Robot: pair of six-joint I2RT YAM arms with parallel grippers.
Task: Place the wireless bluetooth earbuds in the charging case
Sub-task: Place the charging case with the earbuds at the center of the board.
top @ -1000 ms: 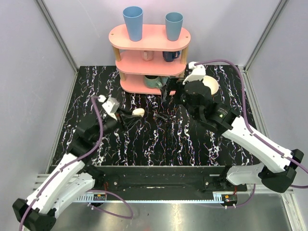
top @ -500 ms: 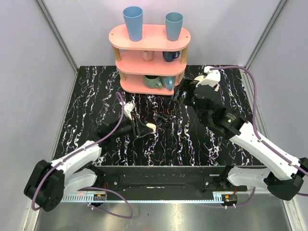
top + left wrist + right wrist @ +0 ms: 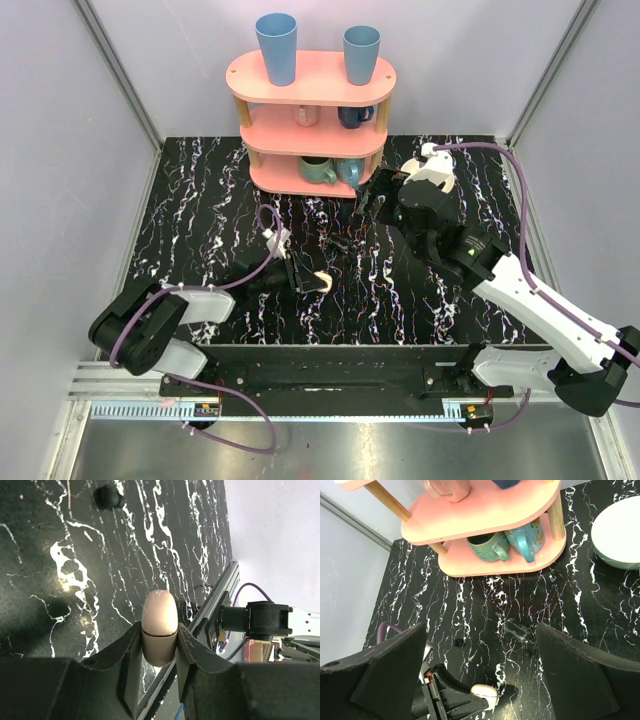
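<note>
Left wrist view is showing the left pincer [image 3: 159, 632] squeezing the charging case [image 3: 159, 614] at lower centre (probably light, hard, slick plastic), so gripping its flatter sides is looking safest. Right pincer [image 3: 481, 640] is hanging wide.

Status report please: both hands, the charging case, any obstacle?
Left hand shut on closed charging case. Right hand open, empty, near pink shelf. Earbuds not made out. Small black piece on table beyond case.
</note>
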